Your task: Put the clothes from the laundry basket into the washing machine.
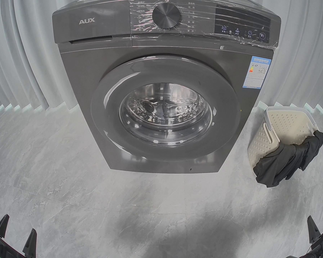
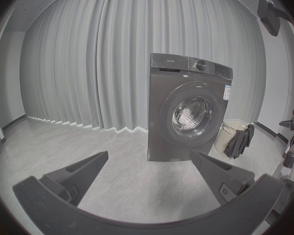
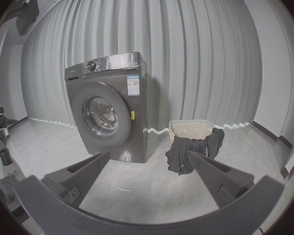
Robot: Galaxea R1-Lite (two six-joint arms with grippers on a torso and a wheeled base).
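A grey front-loading washing machine (image 1: 161, 86) stands ahead on the floor with its round glass door (image 1: 165, 111) closed. To its right sits a cream perforated laundry basket (image 1: 276, 129) with dark clothes (image 1: 290, 158) draped over its front rim. The same machine (image 2: 186, 108), basket (image 2: 226, 133) and clothes (image 2: 240, 142) appear in the left wrist view, and again as machine (image 3: 107, 108), basket (image 3: 189, 129) and clothes (image 3: 189, 152) in the right wrist view. My left gripper (image 1: 16, 233) is open, low at the near left. My right gripper (image 1: 321, 219) is open, low at the near right. Both hold nothing.
Pale grey curtains (image 1: 21, 54) hang behind the machine. Marbled grey floor (image 1: 97, 197) lies open between me and the machine. A dark baseboard and wall (image 3: 271, 134) run to the right of the basket.
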